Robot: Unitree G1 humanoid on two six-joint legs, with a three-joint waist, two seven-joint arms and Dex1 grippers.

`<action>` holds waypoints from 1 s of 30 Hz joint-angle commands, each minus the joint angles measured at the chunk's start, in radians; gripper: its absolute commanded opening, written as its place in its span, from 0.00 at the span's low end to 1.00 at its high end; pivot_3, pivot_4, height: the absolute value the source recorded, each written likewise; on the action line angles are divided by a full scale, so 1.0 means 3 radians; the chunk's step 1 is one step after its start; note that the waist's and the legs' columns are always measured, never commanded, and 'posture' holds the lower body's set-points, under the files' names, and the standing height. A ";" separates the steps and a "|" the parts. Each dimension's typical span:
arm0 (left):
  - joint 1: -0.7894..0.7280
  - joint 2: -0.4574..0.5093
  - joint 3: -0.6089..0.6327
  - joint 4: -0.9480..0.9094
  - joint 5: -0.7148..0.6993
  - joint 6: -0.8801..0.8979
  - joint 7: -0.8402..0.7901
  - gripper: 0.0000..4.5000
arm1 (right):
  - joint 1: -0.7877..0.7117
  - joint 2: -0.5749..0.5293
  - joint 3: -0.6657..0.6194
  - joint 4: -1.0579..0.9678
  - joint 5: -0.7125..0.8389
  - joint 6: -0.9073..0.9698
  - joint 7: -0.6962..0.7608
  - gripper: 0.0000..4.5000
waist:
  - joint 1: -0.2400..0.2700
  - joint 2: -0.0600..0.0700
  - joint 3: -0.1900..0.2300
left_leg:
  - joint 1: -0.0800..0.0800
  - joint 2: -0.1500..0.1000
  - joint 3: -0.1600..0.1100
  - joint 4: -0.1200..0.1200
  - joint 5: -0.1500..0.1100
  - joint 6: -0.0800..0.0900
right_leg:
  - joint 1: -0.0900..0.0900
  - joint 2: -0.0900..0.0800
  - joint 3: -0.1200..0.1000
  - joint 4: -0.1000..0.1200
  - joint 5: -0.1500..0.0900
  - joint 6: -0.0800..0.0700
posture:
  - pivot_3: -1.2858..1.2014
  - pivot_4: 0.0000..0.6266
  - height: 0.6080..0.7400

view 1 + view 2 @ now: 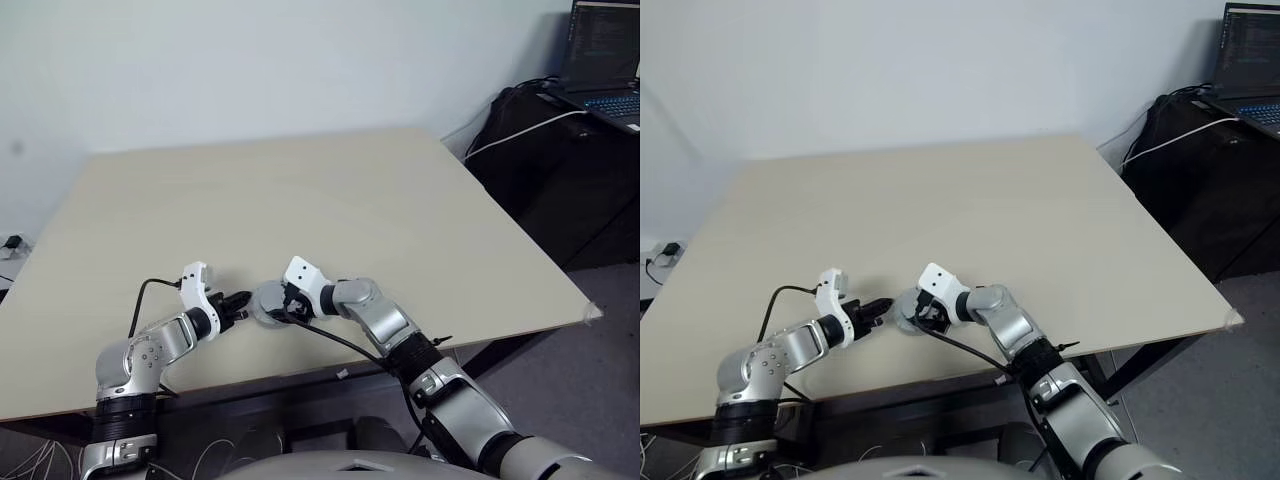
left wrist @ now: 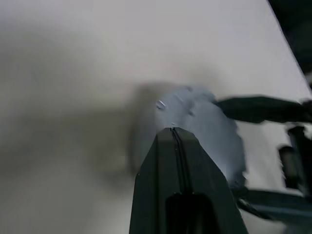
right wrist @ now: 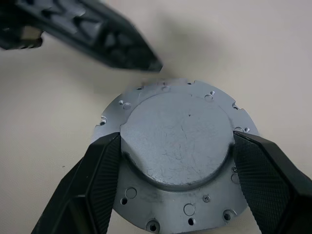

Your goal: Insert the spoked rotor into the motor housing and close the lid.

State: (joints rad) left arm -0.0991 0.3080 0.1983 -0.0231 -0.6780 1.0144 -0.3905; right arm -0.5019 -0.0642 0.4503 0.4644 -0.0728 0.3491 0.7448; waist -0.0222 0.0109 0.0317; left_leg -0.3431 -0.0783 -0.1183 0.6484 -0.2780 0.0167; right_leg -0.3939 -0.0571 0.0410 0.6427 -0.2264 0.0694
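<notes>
The right tool (image 3: 175,161) grips the stiff, heavy-looking metal lid (image 3: 176,139) by its smooth raised rim; the left tool (image 3: 146,62), closed, points beside it.

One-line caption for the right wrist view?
Right end effector grips the round grey lid on the motor housing while the shut left end effector points at its rim.

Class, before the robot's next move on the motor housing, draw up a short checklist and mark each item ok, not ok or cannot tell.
1. Right gripper clamps the raised lid from both sides: ok.
2. Lid sits flat on the motor housing: ok.
3. Left gripper shut, its tip beside the housing rim: ok.
4. Left tip touching the housing: cannot tell.
5. Spoked rotor inside: cannot tell, lid covers it.
6. Housing resting on the table: ok.
</notes>
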 commanded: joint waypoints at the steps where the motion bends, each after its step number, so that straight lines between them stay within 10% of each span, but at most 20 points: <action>1: -0.0065 0.0095 -0.0172 -0.0135 -0.0041 0.0134 -0.0179 0.00 | -0.0003 -0.0032 0.0023 0.0044 -0.0060 0.0085 -0.0009 0.71 | 0.0000 0.0000 0.0000 | 0.0000 0.0000 0.0000 0.0000 0.0000 -0.0001 | 0.0000 0.0000 0.0000 0.0000 -0.0001 0.0001 | 0.52 0.00 1.00; 30: -0.0229 -0.0155 -0.0137 0.0128 0.0256 0.0158 0.0237 0.00 | 0.0022 -0.0032 0.0058 -0.0011 -0.0060 0.0095 -0.0007 0.71 | 0.0019 -0.0002 -0.0003 | 0.0001 0.0000 -0.0006 -0.0005 0.0003 -0.0011 | 0.0001 -0.0001 -0.0001 0.0000 -0.0004 0.0007 | 0.52 0.00 1.00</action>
State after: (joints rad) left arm -0.1644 0.2665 0.1768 0.0062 -0.6066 1.0423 -0.3168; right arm -0.5009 -0.0681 0.4550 0.4570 -0.0742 0.3581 0.7410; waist -0.0166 0.0103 0.0308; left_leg -0.3427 -0.0784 -0.1200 0.6470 -0.2772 0.0134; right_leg -0.3936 -0.0572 0.0405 0.6427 -0.2277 0.0715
